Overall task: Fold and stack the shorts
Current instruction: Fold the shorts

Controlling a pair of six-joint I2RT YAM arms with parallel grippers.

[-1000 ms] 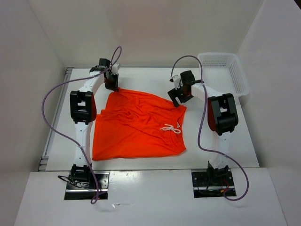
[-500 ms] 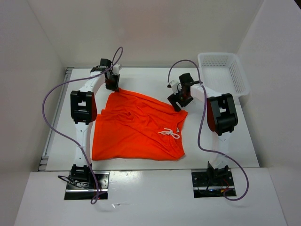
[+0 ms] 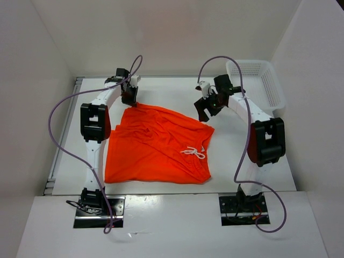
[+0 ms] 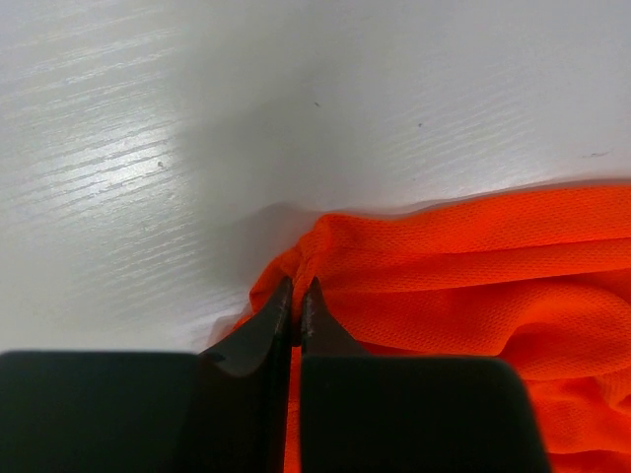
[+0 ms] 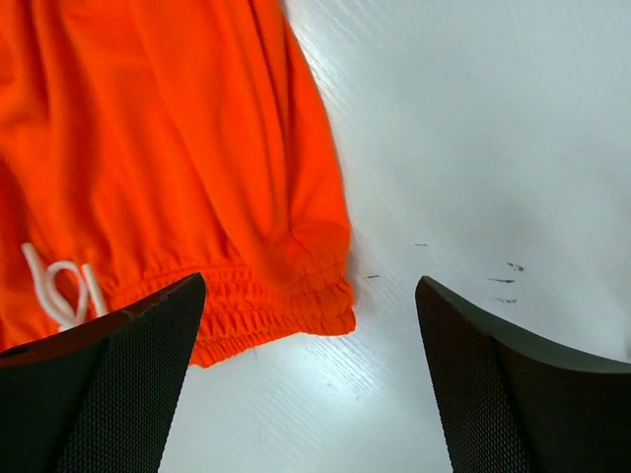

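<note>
Orange shorts [image 3: 156,148] lie spread mid-table [image 3: 161,88]. The left gripper [image 3: 131,102] pinches their far-left corner. The right gripper [image 3: 205,113] hangs wide, holding nothing, over the waistband end. A white basket [image 3: 271,91] sits far right, apart.

Shorts [image 3: 158,148] are matt orange cloth in a fine mesh knit, with a white cord drawstring [image 3: 193,153]. Table [image 4: 197,118] is white and smooth, faint grain streaks, slight sheen. Right pincer [image 5: 310,286] is matt black, inner faces finely dimpled; basket [image 3: 252,78] is white plastic lattice.
</note>
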